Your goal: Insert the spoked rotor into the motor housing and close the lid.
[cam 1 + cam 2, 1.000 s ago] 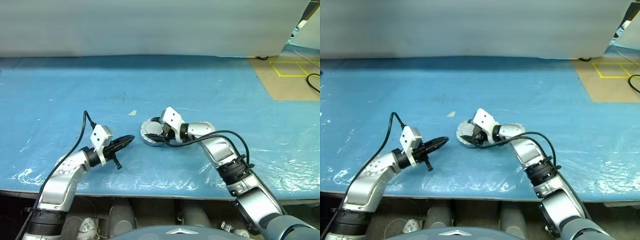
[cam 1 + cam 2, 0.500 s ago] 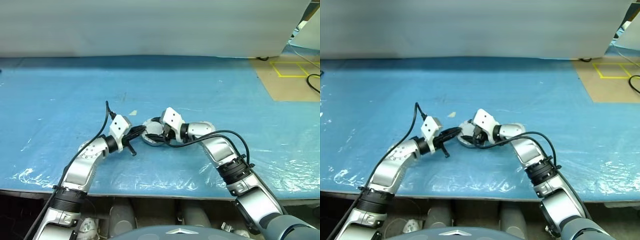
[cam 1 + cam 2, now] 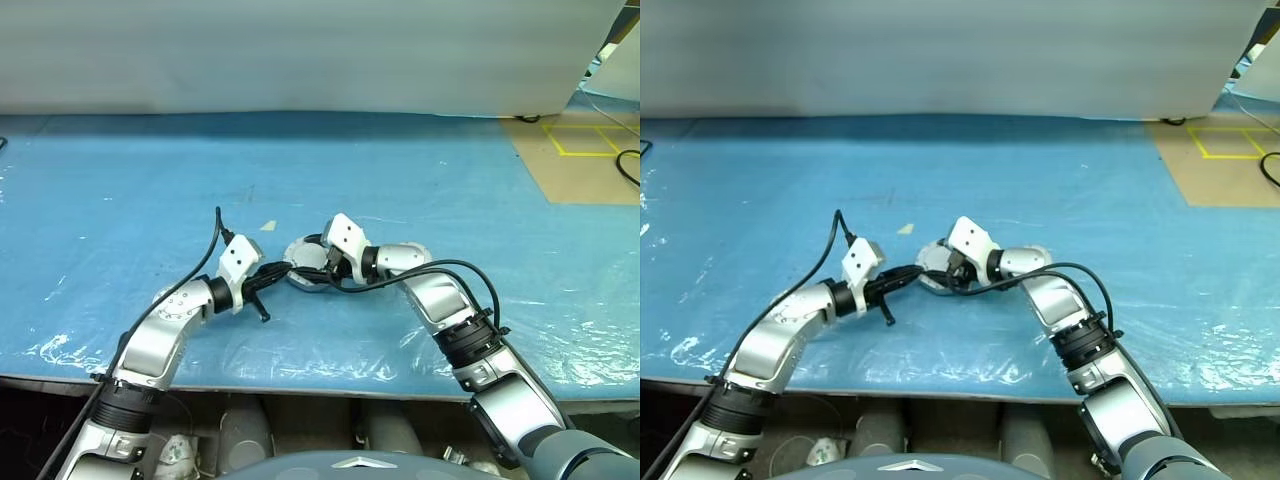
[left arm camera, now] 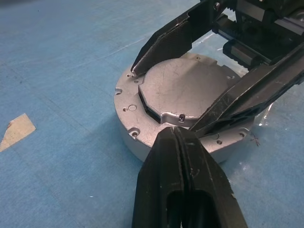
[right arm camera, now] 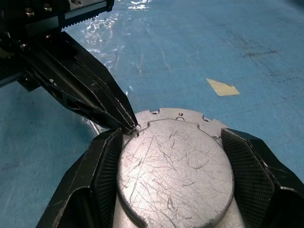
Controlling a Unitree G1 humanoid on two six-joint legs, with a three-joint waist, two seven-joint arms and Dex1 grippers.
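blue table cover (image 3: 120, 180) bears tape scrap (image 3: 265, 226) beside motor housing (image 4: 175, 95).

You've got a big blue plastic sheet (image 3: 150, 180) spread over the whole worktop, wrinkled and shiny along its near edge, with a few faint dark scuffs around the middle. There's a small cream scrap of tape (image 3: 265, 226) lying flat on the sheet near its centre. Past the sheet's far right corner you can see a brown cardboard-coloured floor patch (image 3: 585, 160) with yellow tape lines (image 3: 575, 137) marked on it and a black cable (image 3: 628, 165) curling at the right edge. A pale grey wall panel (image 3: 300, 50) runs along the far edge.
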